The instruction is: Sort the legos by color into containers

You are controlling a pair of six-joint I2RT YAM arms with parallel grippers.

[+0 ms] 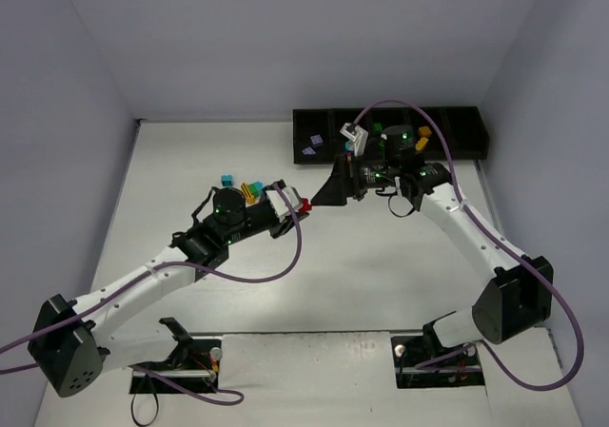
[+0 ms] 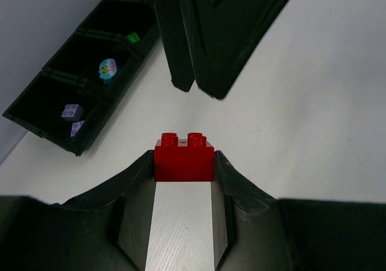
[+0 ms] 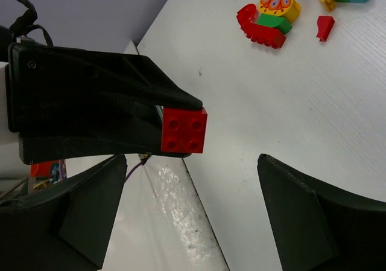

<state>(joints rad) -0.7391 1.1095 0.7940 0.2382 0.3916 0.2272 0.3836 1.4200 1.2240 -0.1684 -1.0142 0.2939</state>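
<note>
The right arm (image 1: 457, 218) hides the tray's (image 1: 466, 123) middle bins. The left hand (image 2: 184, 161) grips a red brick (image 2: 184, 167); the right hand (image 3: 192, 162) gapes wide. White bench (image 1: 381, 275), pale walls (image 1: 285, 37).

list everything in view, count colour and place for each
table: one, white, under everything
tray: one, black, far edge of the table
lilac bricks: two, lilac, end bin of the tray
printed round piece: one, teal, next bin along
green brick: one, green, third bin
loose bricks: about seven, red, yellow, green, teal, grouped on the table
red brick: one, red, gripped in the left tool
left tool: one, black, shut on the red brick
right tool: one, black, open, facing the red brick
</note>
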